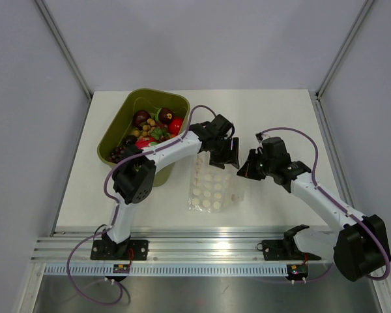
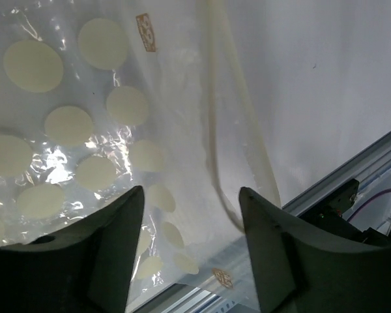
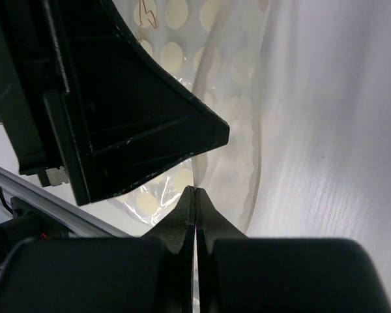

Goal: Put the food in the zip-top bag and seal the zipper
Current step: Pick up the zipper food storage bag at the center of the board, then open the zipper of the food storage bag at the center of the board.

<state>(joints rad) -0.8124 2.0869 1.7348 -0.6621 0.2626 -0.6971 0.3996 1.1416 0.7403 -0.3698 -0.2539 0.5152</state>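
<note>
My left gripper gapes empty above the zip-top bag, its brown stamp unreadable, on the white table; my right gripper is pressed shut.

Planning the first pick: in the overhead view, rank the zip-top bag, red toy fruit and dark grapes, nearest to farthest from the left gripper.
From the left gripper:
1. zip-top bag, directly below it.
2. red toy fruit, right side of the green tub.
3. dark grapes, tub's near-left corner.
</note>
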